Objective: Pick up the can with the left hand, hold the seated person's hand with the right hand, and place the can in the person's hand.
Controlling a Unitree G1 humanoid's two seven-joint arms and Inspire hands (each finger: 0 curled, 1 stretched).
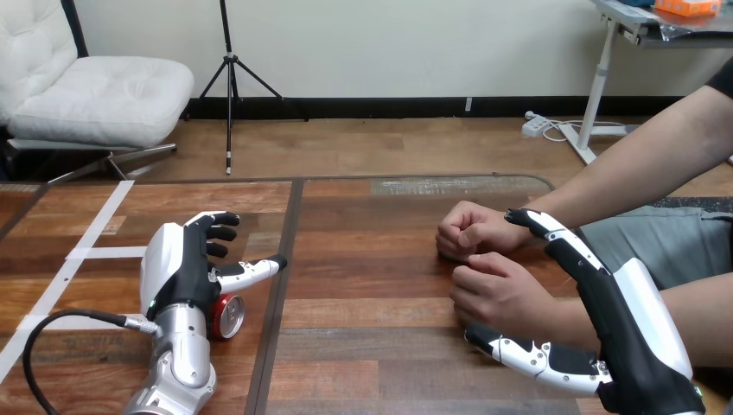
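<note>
1. Left hand: fingers loosely bent, thumb straight, gripping nothing.
2. Can: on its side on the table, at the heel of that palm.
3. Advised: draw the palm back over the can before closing.
4. Right hand: spread wide about the person's nearer fist, not clasping.

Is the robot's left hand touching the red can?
Cannot tell. In the head view the left hand covers part of the can from above, so contact or a gap beneath it is hidden.
</note>
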